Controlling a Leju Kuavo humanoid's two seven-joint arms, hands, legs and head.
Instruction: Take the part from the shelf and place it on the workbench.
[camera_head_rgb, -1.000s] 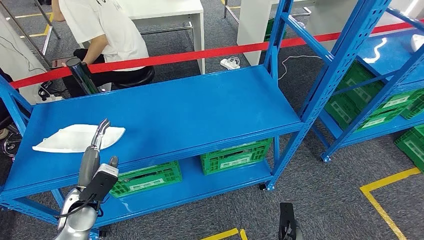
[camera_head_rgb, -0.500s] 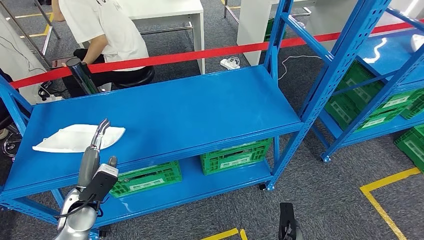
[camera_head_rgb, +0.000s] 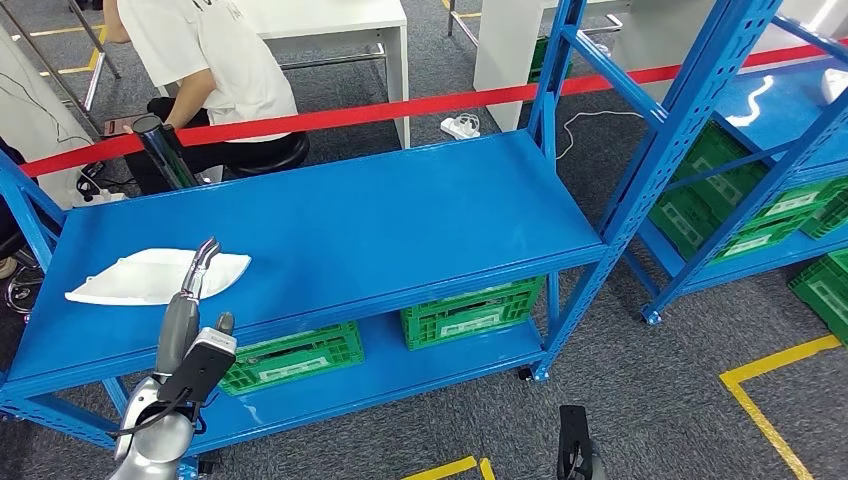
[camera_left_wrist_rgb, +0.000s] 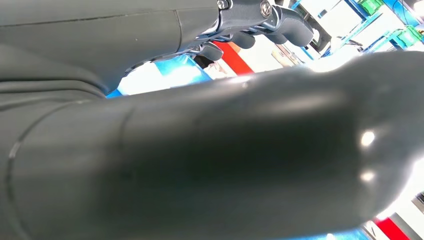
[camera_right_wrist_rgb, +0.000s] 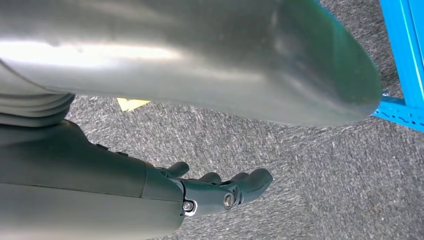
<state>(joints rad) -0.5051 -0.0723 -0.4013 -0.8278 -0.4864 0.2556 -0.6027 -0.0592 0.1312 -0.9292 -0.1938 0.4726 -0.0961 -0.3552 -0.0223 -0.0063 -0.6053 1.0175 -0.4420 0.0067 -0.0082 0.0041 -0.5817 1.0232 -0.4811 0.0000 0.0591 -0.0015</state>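
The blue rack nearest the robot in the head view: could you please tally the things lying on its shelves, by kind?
White part: 1
Green crates: 2
Total: 3

One white part (camera_head_rgb: 150, 277) lies on the top shelf (camera_head_rgb: 380, 220). Two green crates (camera_head_rgb: 290, 357) sit on the shelf below it. One red tape (camera_head_rgb: 400, 108) stretches behind. One person (camera_head_rgb: 200, 50) sits beyond it. Two robot hands show.
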